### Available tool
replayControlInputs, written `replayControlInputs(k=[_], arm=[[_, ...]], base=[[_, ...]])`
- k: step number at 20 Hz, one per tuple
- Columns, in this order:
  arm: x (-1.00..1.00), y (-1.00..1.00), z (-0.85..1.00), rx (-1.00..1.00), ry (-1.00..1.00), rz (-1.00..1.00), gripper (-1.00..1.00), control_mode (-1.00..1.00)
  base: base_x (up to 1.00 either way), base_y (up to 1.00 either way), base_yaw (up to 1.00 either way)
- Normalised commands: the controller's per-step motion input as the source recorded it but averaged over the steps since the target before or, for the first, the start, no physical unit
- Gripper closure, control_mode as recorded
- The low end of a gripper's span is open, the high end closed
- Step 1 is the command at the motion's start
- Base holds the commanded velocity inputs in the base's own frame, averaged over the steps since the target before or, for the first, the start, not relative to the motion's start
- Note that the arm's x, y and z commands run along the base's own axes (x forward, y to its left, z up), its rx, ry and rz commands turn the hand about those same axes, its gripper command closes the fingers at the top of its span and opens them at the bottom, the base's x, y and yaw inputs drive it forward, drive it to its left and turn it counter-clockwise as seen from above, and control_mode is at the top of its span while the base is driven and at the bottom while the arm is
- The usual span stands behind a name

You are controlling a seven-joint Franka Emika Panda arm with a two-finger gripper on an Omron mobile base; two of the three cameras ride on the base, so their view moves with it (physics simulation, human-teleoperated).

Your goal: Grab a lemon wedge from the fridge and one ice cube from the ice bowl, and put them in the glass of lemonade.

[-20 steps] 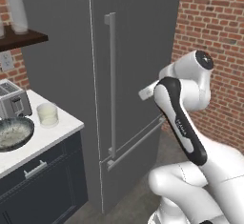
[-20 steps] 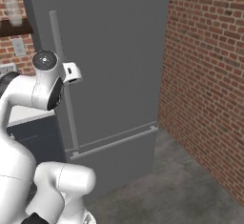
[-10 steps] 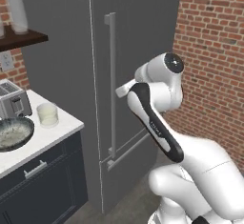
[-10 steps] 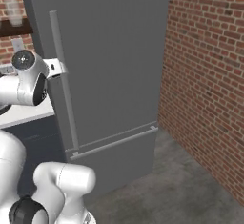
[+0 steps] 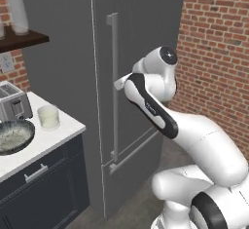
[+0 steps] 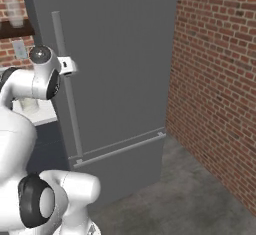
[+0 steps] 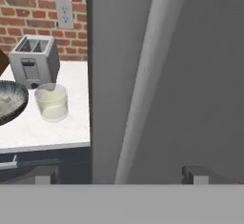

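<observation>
Grey and shut, the fridge (image 5: 141, 38) rises close ahead of the gripper (image 7: 116, 173), whose fingers stand wide apart either side of its long bar handle (image 7: 143, 80), gripping nothing.

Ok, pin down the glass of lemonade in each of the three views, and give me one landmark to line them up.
Left base view: glass of lemonade at the left, on the white counter, right of the ice bowl.
Right base view: a sliver of it at the left edge, behind the arm.
Hand view: left of centre, in front of the toaster.
Shared landmark: the fridge's vertical bar handle.
</observation>
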Motion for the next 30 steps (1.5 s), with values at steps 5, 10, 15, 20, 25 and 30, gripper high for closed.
replayControlInputs(k=[5,10,15,20,25,30], arm=[[0.74,0.0,-0.1,0.02,0.12,0.03,-1.0,-1.0],[0.38,0.08,-0.3,0.01,0.02,0.01,-1.0,-1.0],[0.3,0.2,-0.38,0.02,0.0,0.0,-1.0,-1.0],[0.33,0.15,-0.26,0.0,0.0,0.0,-1.0,-1.0],[0.44,0.05,-0.27,0.0,0.01,0.0,-1.0,-1.0],[0.32,0.02,-0.35,0.03,0.01,0.0,-1.0,-1.0]], base=[[0.0,0.0,0.0],[0.0,0.0,0.0],[0.0,0.0,0.0],[0.0,0.0,0.0],[0.0,0.0,0.0],[0.0,0.0,0.0]])
